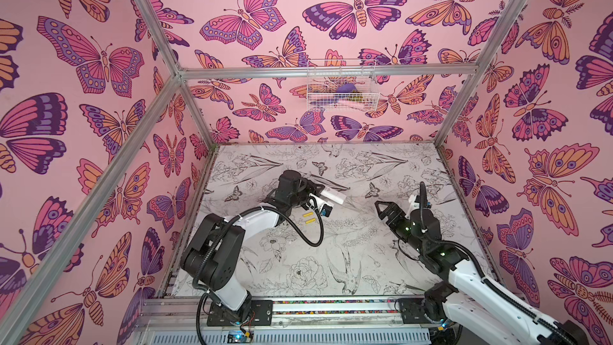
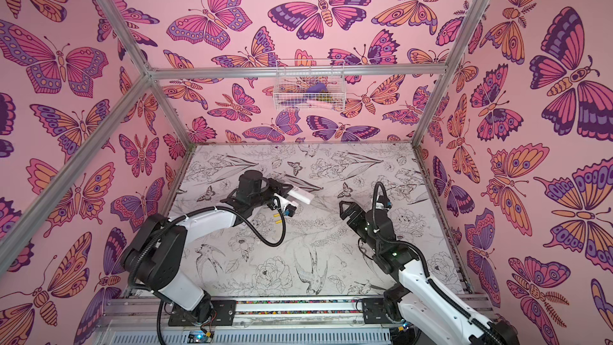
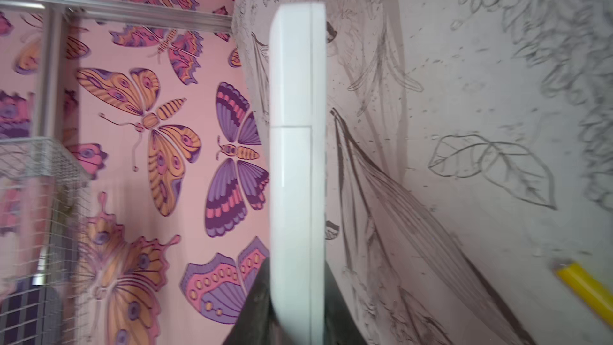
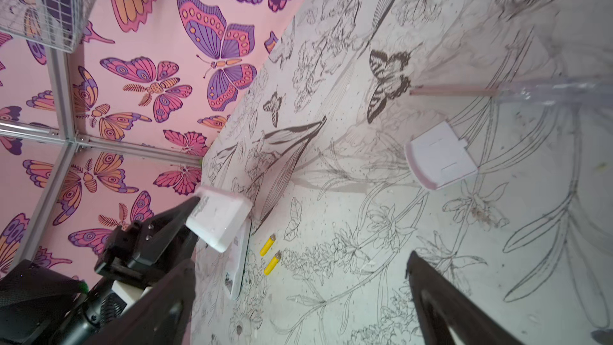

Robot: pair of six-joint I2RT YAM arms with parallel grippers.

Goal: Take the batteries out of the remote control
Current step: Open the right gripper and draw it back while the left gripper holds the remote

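Observation:
My left gripper is shut on a white remote control and holds it above the table. Two bright yellow batteries lie side by side on the table just below it. One of them shows at the edge of the left wrist view. My right gripper hangs to the right of them, open and with nothing between its fingers.
A small white cover and a clear-handled screwdriver lie on the table beyond my right gripper. A flat white piece with dark print lies under the held remote. A wire basket hangs on the back wall.

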